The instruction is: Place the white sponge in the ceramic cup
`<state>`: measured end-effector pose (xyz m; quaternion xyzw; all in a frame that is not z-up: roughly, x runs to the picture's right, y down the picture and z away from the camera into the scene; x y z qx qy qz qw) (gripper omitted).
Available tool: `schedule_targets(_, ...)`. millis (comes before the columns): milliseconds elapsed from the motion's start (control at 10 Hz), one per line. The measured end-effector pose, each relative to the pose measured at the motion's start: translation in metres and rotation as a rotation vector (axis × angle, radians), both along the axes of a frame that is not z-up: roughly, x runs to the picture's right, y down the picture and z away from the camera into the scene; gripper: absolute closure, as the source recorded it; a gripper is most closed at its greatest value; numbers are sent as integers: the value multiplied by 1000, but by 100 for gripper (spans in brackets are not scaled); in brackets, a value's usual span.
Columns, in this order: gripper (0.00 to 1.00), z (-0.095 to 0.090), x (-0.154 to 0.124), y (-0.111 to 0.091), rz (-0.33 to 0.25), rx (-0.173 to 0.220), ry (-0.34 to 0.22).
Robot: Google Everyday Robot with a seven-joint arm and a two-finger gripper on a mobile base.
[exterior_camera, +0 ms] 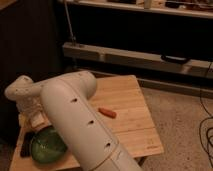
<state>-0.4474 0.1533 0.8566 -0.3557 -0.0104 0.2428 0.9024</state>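
My white arm (75, 115) fills the left middle of the camera view and reaches down over the left end of the wooden table (125, 100). The gripper (31, 111) hangs at the arm's end over the table's left edge, just behind the green bowl (47, 146). A small pale patch (38, 121) shows beside the gripper; I cannot tell whether it is the white sponge. The ceramic cup is hidden or out of view, perhaps behind the arm.
A small orange-red object (107, 112) lies in the middle of the table. A dark flat object (25, 143) lies left of the bowl. A dark cabinet with a long shelf rail (140, 57) stands behind the table. Cables (206, 130) lie on the speckled floor at right.
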Motion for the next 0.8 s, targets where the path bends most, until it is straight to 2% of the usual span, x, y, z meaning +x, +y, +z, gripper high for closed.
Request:
schedule_targets(600,21,17,12,0,23,-13,49)
schedule_targets(800,34,19,13,2,25,-18,49)
